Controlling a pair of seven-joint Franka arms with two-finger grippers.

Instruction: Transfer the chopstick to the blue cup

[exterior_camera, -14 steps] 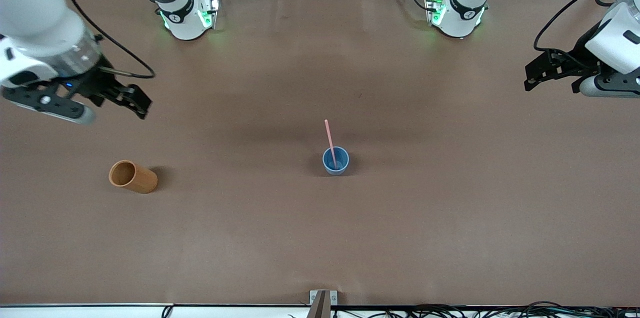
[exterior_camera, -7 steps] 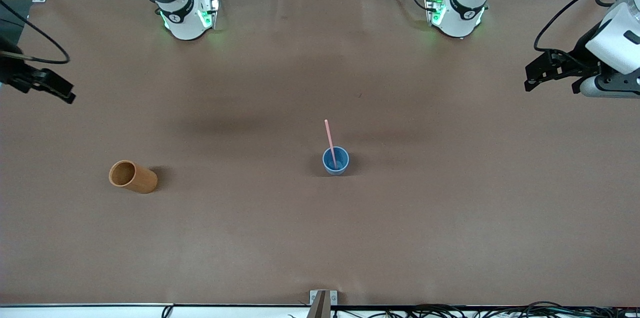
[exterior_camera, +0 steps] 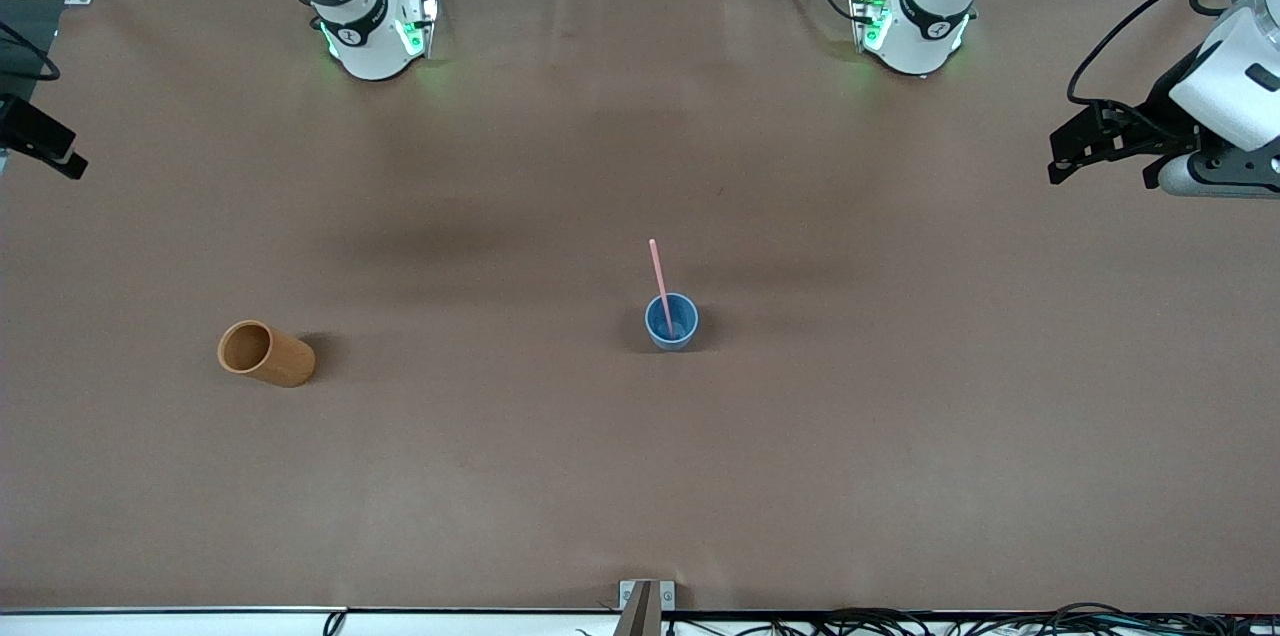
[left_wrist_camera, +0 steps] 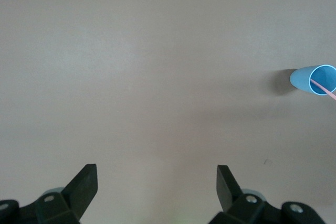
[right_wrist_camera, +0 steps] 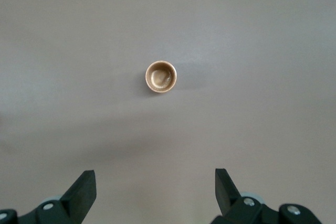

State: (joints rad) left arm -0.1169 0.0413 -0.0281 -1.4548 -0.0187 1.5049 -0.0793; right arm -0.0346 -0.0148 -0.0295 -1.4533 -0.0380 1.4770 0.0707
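The blue cup (exterior_camera: 671, 321) stands upright near the table's middle. The pale pink chopstick (exterior_camera: 659, 276) stands in it, leaning on its rim, with its upper end sticking out. Both also show in the left wrist view: the cup (left_wrist_camera: 314, 80) and the chopstick (left_wrist_camera: 324, 89). My left gripper (exterior_camera: 1075, 148) is open and empty, up in the air over the left arm's end of the table, well apart from the cup. My right gripper (exterior_camera: 50, 154) is open and empty at the right arm's end, mostly past the picture's edge.
An orange-brown cylindrical cup (exterior_camera: 265, 353) stands toward the right arm's end of the table, and it shows empty from above in the right wrist view (right_wrist_camera: 161, 76). The brown table (exterior_camera: 900, 436) spreads around both cups. A metal bracket (exterior_camera: 645, 600) sits at the table's nearest edge.
My right arm has drawn back from over the table toward its own end, most of it leaving the picture. The left arm, both cups and the chopstick have not moved.
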